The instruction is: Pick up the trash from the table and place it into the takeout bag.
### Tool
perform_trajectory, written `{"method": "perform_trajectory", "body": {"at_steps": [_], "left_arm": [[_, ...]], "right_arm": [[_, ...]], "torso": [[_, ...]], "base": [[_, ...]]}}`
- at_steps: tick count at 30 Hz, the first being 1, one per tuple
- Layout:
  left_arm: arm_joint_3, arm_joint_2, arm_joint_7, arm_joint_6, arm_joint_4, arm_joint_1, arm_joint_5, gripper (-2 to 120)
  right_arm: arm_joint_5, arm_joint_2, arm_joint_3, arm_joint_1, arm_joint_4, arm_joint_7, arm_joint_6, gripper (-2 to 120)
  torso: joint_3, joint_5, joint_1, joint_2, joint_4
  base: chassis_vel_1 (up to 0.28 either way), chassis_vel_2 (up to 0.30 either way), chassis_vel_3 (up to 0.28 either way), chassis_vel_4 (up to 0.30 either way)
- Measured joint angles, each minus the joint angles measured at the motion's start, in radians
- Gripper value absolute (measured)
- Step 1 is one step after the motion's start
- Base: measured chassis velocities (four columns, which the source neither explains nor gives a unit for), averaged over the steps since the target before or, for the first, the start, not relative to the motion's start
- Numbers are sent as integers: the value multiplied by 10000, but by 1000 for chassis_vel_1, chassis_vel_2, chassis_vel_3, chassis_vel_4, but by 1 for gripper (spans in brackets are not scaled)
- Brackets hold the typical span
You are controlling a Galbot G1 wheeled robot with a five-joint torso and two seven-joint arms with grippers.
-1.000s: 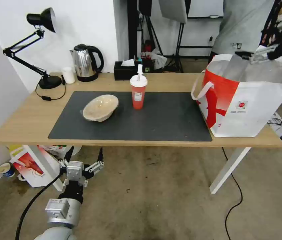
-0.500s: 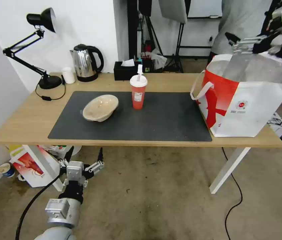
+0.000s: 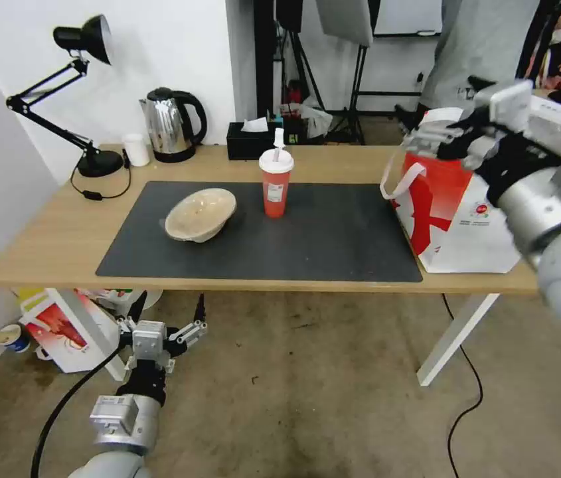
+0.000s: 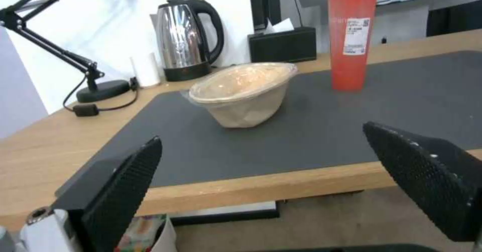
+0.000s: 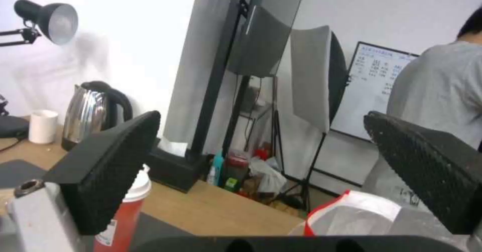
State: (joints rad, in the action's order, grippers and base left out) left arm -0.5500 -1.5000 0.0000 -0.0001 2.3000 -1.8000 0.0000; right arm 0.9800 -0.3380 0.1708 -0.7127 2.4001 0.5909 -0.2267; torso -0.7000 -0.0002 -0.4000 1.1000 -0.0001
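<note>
On the dark mat of the table [image 3: 61,226] lies a shallow beige bowl [image 3: 200,214] [image 4: 246,93], tilted and covered with clear film. To its right on the mat a red lidded straw cup [image 3: 275,182] [image 4: 351,37] [image 5: 123,214] stands upright. The white-and-red takeout bag [image 3: 453,206] [image 5: 361,214] stands open at the table's right end. My right gripper [image 3: 419,129] [image 5: 261,118] hangs open and empty above the bag's left rim. My left gripper [image 3: 167,318] [image 4: 263,135] is open and empty, low in front of the table's front edge and facing the bowl.
Along the back edge stand a black desk lamp [image 3: 97,162], a steel kettle [image 3: 170,126], a small white cup [image 3: 136,149] and a black tissue box [image 3: 250,139]. A smaller red-and-white bag [image 3: 61,332] sits on the floor under the table's left end. A person in grey [image 3: 486,46] stands behind the takeout bag.
My right arm has swung from the bag's far right side to the left and nearer the camera; its gripper now hangs over the bag's left rim. Left arm, bowl and cup are unmoved.
</note>
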Motion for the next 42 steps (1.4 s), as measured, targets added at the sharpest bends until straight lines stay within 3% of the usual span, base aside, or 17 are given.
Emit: {"method": "perform_trajectory", "body": {"at_steps": [8,16,31,42], "left_arm": [[1,0,1,0,0,1,0,100],[-1,-1,0,0,0,0,0,100],[-1,0,0,0,0,1,0,100],[0,0,0,0,0,1,0,100]], "right_arm": [[-1463,-1104,501,-1532,52,-207,603,100],[-3754,-3030,855,-3905,546,-718,1489,100],[-7531,-5068,695,-7801,990,-439,3994,100],[-9266,-6428,355,-9557,988,24,4994,100]], "torso": [[1,-1,1,0,2],[1,1,0,0,2],[1,1,2,0,2],[2,0,2,0,2]], "base": [[0,0,0,0],[0,0,0,0],[0,0,0,0],[0,0,0,0]]}}
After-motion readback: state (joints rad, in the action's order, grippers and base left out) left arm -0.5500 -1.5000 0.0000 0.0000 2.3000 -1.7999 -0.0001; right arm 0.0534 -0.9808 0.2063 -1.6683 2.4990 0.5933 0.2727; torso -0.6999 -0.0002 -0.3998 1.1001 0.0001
